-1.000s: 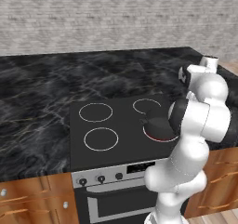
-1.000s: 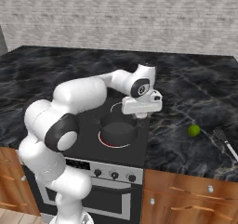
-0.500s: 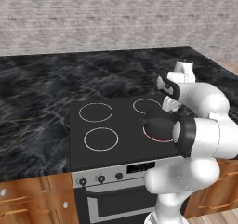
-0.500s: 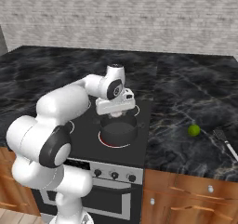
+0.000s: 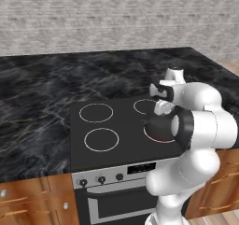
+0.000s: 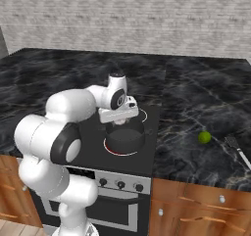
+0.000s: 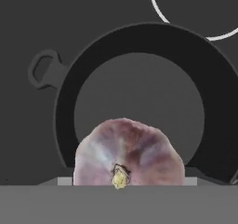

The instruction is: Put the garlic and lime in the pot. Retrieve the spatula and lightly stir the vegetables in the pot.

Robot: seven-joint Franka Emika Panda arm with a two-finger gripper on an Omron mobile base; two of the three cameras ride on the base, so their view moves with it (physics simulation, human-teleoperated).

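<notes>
While the fingers (image 6: 119,124) grip the pale pinkish lumpy garlic bulb (image 7: 128,154) above the shallow dark grey pot (image 7: 139,97), release centred, low.

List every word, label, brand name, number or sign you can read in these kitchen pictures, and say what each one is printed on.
No readable text anywhere.
The stove has a small display strip on its front panel: too small and blurred to read.
The knobs carry no legible marks.
The pot, the garlic and the lime are unmarked.
</notes>
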